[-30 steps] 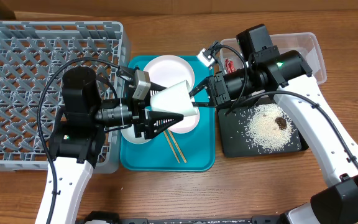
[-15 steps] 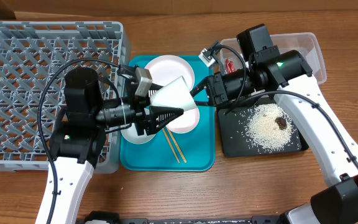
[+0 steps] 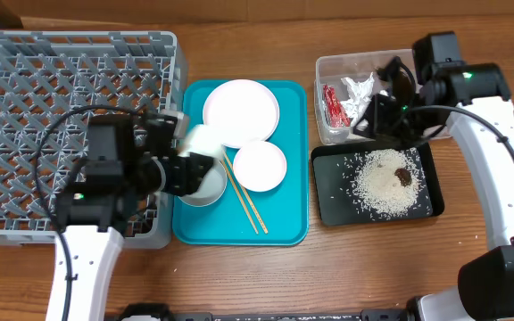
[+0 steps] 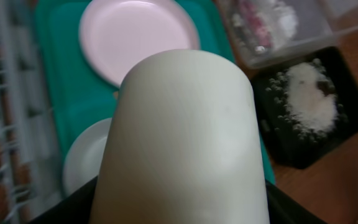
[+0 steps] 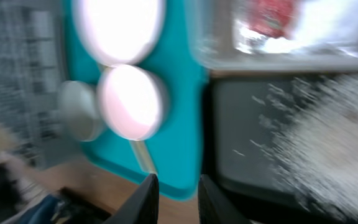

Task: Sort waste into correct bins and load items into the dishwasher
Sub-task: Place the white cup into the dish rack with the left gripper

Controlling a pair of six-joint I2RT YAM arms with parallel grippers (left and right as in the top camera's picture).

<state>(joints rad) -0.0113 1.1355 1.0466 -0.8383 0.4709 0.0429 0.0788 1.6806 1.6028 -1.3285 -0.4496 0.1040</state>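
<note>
The left hand clamps the white cup over the teal tray, beside the rack. The right hand (its view blurred) hangs empty, fingers parted, near the tub.

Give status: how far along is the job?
Done: wrapper and napkin in tub, rice in black tray.
In hand: left gripper holds cup near rack; right gripper open.
Left: plate, pink bowl, white bowl, chopsticks on teal tray; no dishes visible in rack.
</note>
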